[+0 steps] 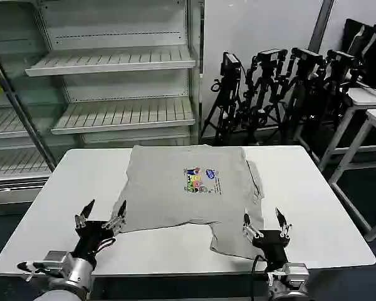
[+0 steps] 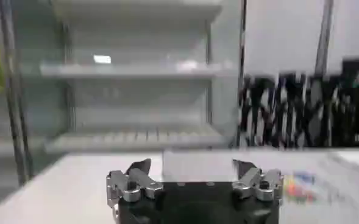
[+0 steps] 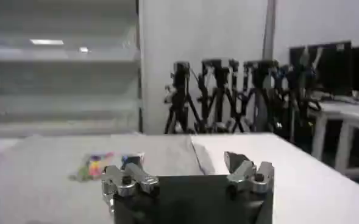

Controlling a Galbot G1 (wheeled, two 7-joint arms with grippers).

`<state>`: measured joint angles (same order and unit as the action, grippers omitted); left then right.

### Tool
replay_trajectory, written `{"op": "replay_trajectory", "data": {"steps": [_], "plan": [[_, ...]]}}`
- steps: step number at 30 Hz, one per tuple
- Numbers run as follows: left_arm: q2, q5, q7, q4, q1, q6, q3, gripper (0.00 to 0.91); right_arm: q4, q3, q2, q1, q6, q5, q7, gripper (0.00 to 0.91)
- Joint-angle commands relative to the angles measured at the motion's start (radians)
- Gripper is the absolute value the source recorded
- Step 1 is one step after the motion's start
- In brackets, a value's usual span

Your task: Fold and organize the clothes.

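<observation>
Black metal fingers on both grippers stand spread apart, nothing between them. Left gripper (image 1: 101, 211) hovers over the near-left part of the white table (image 1: 313, 188), its tips just at the lower left corner of the shirt (image 1: 169, 194); whether they touch the cloth, cannot tell. In the left wrist view the same gripper (image 2: 193, 168) shows two silver-jointed fingers wide apart, bare tabletop and the edge of grey fabric ahead of them. Right gripper (image 1: 264, 219) is at the near-right edge of the table, jaws released, positioned over the lower right edge of the shirt where a flap of cloth hangs toward the table's front. In the right wrist view that gripper (image 3: 189, 163) sits low over the grey fabric (image 3: 39, 182), with the multicoloured print (image 3: 97, 165) ahead of it. The shirt lies flat and front-up in the middle of the table, light heather grey, print (image 1: 202, 180) on the chest, collar edge toward the right side of the table. Its near edge is uneven: left part ends short, right part reaches further toward the robot. A crease or fold line runs down the right side. Beyond the table: pale shelving unit (image 1: 113, 88) at far left, a cluster of black tripods (image 1: 269, 88) at far right, more white tables (image 1: 370, 106) at the right edge.
</observation>
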<state>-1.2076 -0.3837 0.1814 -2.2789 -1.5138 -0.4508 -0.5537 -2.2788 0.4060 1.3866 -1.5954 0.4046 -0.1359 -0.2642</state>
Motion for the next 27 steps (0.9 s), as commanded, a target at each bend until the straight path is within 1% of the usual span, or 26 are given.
{"op": "replay_trajectory", "data": {"steps": [1,5,6,7,8,9,10,11,12,13,23,27], "plan": [[0.048,-0.067,0.013,0.165,0.044,-0.128,0.032,0.907,0.032,0.012,0.0,-0.037,0.066,-0.019,-0.004,0.907],[0.046,-0.068,0.025,0.191,0.06,-0.127,0.039,0.907,0.04,-0.017,0.014,-0.043,0.074,-0.018,0.003,0.907],[0.046,-0.068,0.027,0.194,0.062,-0.127,0.041,0.907,0.042,-0.021,0.016,-0.045,0.076,-0.017,0.003,0.846],[0.046,-0.068,0.026,0.201,0.066,-0.127,0.043,0.907,0.045,-0.026,0.021,-0.046,0.081,-0.016,0.001,0.766],[0.047,-0.068,0.025,0.204,0.069,-0.127,0.047,0.907,0.05,-0.029,0.023,-0.047,0.083,-0.016,0.0,0.635],[0.046,-0.07,0.023,0.207,0.071,-0.126,0.051,0.907,0.053,-0.03,0.024,-0.049,0.086,-0.018,-0.001,0.554],[0.046,-0.071,0.023,0.208,0.072,-0.126,0.053,0.04,0.054,-0.031,0.025,-0.051,0.087,-0.019,-0.002,0.383],[0.045,-0.072,0.022,0.207,0.072,-0.126,0.054,0.03,0.056,-0.033,0.026,-0.055,0.089,-0.021,-0.003,0.282],[0.044,-0.074,0.022,0.206,0.072,-0.126,0.058,0.03,0.055,-0.035,0.027,-0.059,0.089,-0.023,-0.002,0.02],[0.043,-0.076,0.021,0.205,0.071,-0.126,0.059,0.03,0.053,-0.038,0.027,-0.062,0.09,-0.028,-0.002,0.0],[0.046,-0.116,0.016,0.21,0.061,-0.127,0.053,0.03,0.045,-0.066,0.042,-0.071,0.086,-0.047,-0.002,0.0],[0.044,-0.125,0.016,0.199,0.054,-0.126,0.048,0.03,0.035,-0.068,0.044,-0.074,0.068,-0.052,-0.001,0.0]]}}
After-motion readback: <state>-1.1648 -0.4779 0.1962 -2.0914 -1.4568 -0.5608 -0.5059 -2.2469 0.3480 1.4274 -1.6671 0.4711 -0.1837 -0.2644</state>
